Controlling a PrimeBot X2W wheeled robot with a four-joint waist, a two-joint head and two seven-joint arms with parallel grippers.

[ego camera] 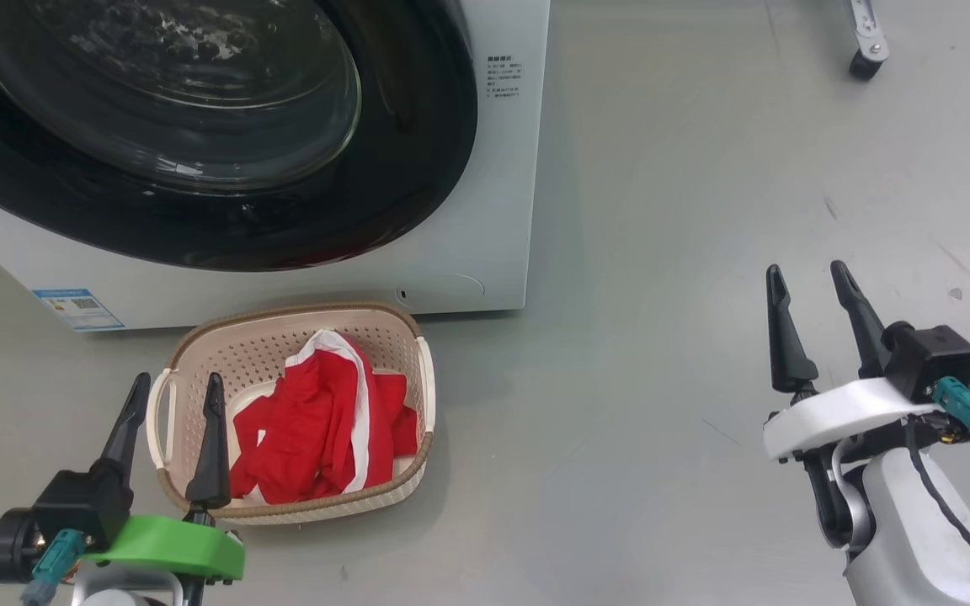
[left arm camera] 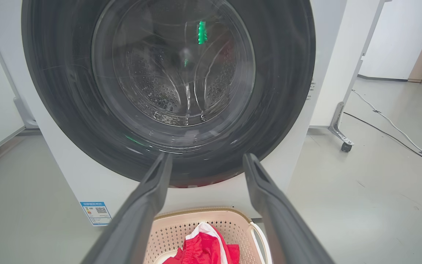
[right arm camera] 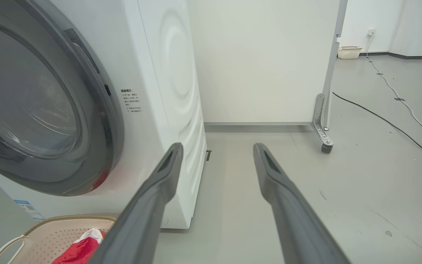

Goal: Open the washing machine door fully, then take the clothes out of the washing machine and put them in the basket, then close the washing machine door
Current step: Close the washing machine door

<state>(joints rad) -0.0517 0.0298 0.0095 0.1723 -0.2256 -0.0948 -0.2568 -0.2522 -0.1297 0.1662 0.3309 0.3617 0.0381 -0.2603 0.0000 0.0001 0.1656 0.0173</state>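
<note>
The washing machine (ego camera: 502,168) stands at the top left, and its black-rimmed glass door (ego camera: 199,101) lies flat against its front. In front of it on the floor sits the cream basket (ego camera: 300,313) with the red clothes (ego camera: 317,429) heaped inside. My left gripper (ego camera: 178,383) hovers open over the basket's left side, holding nothing. Out to the right, my right gripper (ego camera: 808,271) stands open above bare floor. The left wrist view looks past the open left gripper (left arm camera: 207,157) at the door (left arm camera: 167,73), basket (left arm camera: 174,220) and clothes (left arm camera: 203,245). Seen from the right wrist, the right gripper (right arm camera: 218,146) points past the machine's right corner (right arm camera: 167,73).
A white partition on a metal leg with a caster (right arm camera: 324,146) stands behind and right of the machine. Cables (right arm camera: 398,128) run across the grey floor to the right. A second small basket (right arm camera: 349,52) sits far off by the wall.
</note>
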